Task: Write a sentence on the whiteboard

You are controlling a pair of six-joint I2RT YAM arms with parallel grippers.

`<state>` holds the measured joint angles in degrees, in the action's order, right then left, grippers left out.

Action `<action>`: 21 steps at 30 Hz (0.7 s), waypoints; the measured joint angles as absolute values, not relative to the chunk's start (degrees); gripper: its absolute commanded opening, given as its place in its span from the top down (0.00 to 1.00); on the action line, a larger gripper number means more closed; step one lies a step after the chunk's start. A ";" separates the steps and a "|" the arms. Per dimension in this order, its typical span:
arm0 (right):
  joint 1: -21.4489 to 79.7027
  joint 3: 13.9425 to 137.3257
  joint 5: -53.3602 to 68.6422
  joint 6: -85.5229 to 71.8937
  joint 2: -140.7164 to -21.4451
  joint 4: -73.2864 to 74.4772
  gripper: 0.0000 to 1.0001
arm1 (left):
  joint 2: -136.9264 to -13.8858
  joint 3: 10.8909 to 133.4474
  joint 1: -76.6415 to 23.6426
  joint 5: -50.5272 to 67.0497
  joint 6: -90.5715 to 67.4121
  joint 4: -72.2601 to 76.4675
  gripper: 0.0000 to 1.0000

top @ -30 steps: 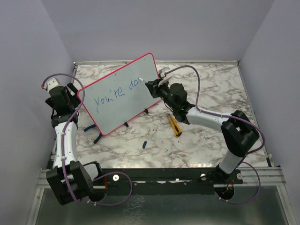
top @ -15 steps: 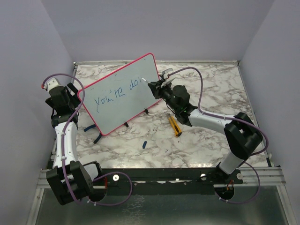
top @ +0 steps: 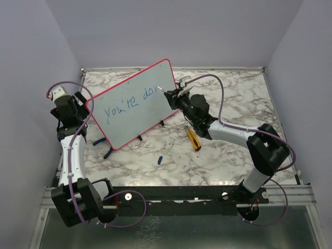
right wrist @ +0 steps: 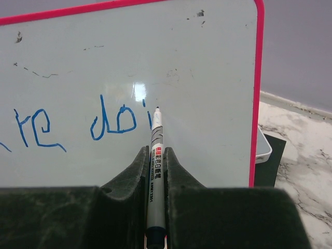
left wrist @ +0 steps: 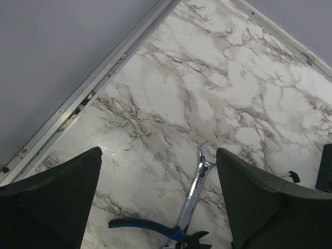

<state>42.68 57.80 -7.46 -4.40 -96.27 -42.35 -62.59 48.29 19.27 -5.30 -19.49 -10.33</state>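
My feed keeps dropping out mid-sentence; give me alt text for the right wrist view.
The right gripper is shut on a marker, tip at the whiteboard beside the last letter of blue handwriting reading "re doi". Right of the board's red-pink frame lie a marble tabletop and a pale block on a black tray.

Bright, even overhead light in all 3 views; soft, short shadows under whiteboard (top: 135,124) on table (top: 249,98); small glare spot on board in rt wrist view, just left of marker (right wrist: 155,155) tip; sheen on marble in left wrist view; fingers (left wrist: 52,197) dark, soft-focus up close; top view sharp w/ slight wide-angle bend at edges.
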 measured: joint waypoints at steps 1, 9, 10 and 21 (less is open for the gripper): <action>42.68 57.87 -7.46 -4.40 -96.44 -42.35 1.00 | -62.59 48.29 19.25 -5.30 -19.49 -10.33 0.08; 42.68 58.61 -7.46 -4.36 -97.91 -42.28 1.00 | -62.59 48.29 19.09 -5.30 -19.49 -10.33 0.08; 42.68 58.67 -7.46 -4.36 -97.95 -42.30 1.00 | -62.59 48.29 19.11 -5.30 -19.49 -10.33 0.08; 42.68 58.37 -7.44 -4.43 -97.95 -42.35 1.00 | -62.59 48.29 19.09 -5.30 -19.49 -10.33 0.08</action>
<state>42.68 58.37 -7.44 -4.43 -97.95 -42.35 -62.59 48.29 19.09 -5.30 -19.49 -10.33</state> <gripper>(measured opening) 0.115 0.919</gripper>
